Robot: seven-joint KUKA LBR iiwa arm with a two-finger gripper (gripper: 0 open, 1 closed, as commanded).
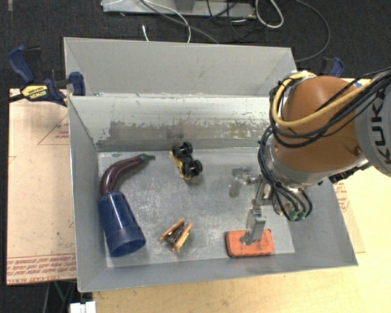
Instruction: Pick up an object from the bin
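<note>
The grey metal bin (85, 207) sits on light wooden boards, with cables trailing across the floor behind it.

Camera view: the arm enters from the right. The gripper (255, 230) stands low in the bin's front right corner, its tip on or just above the flat orange block (238, 246) lying there. Whether the gripper is spread or pressed together cannot be determined from here.

Other items on the bin floor, well apart from the gripper:
- a brown clothespin-like piece (176, 235) at front centre
- a black and yellow toy car (186, 160) near the back wall
- a blue cup (120, 225) on its side at left, with a dark curved tube (120, 171) just behind it

Hazards, as judged: the block is low and flat, so a closing grip may skate over its top face and come away empty. Pressing down off-centre could tip the block or shove it against the front wall.
</note>
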